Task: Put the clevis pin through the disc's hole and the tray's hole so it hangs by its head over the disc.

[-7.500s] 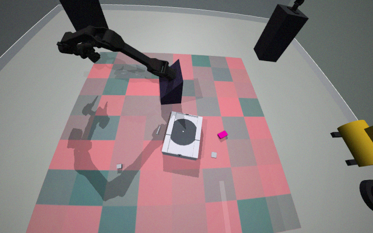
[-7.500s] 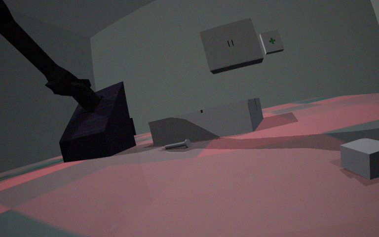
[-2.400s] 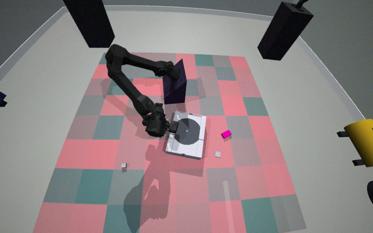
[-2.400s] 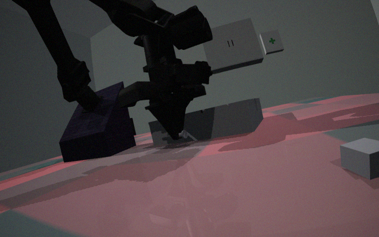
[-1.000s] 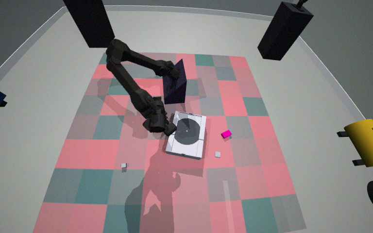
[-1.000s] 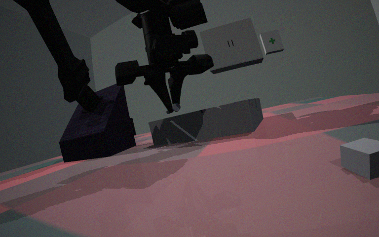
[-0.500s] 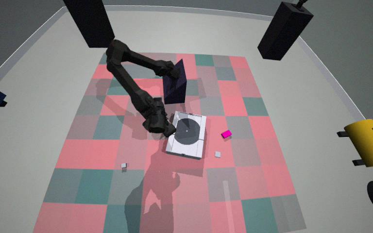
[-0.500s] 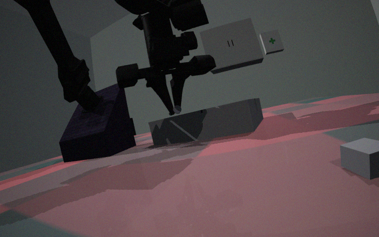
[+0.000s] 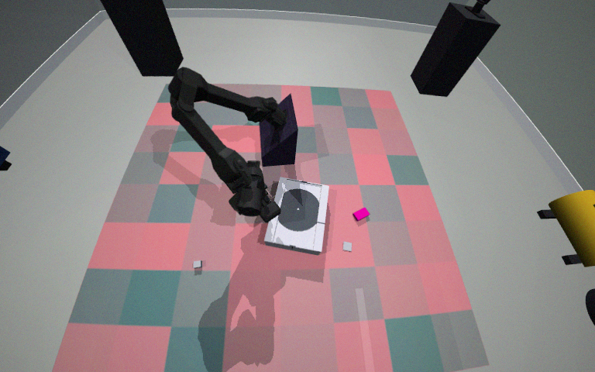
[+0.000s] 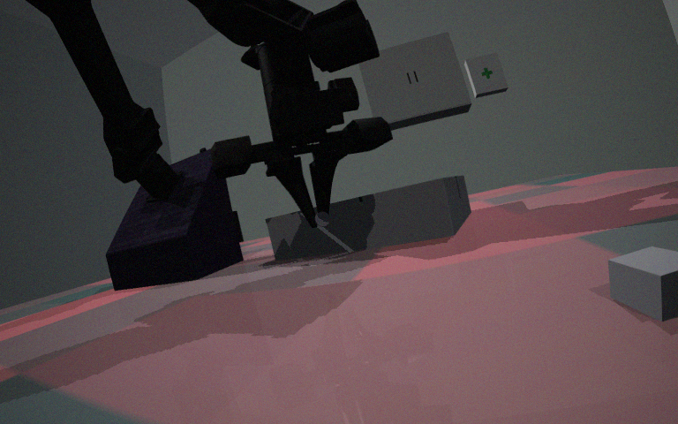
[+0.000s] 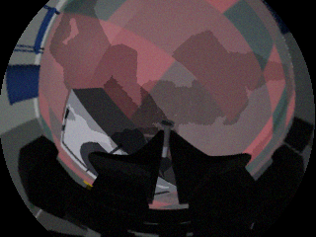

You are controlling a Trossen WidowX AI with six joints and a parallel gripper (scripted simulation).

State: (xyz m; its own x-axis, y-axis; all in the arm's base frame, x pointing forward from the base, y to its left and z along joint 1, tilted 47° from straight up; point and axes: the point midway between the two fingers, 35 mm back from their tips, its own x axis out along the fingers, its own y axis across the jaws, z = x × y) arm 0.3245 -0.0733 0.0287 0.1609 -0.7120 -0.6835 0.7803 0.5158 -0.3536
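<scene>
We log the gripper (image 9: 269, 210) (image 10: 320, 218) (image 11: 166, 133) at the left edge of the tray in the top view, fingertips low and pointing down. Its fingers stand narrow, closed on the pin.

The tray (image 9: 302, 244) (image 10: 419, 212) (image 11: 79, 129) sits to the right of the gripper, its rims along the left and right sides. We cannot tell from the exterior view whether any finger touches its wall.

The disc (image 9: 291, 221) lies flat inside the tray, with a pale speck at its middle that we take for the hole. We cannot verify its alignment with the tray's pin hole.

A magenta block (image 9: 361, 214) lies right of the tray, apart from it.

The pin (image 10: 322, 218) (image 11: 167, 123) is at the fingertips, outside the tray on its left; its head shows there, and its exact tilt is unclear.

Progress: grasp made, disc in place. Remaining, by our reading: lift, bring the pin upright with its head up, carry it over the disc's middle, insert through both holes, release, back off. Insertion is not yet begun.
</scene>
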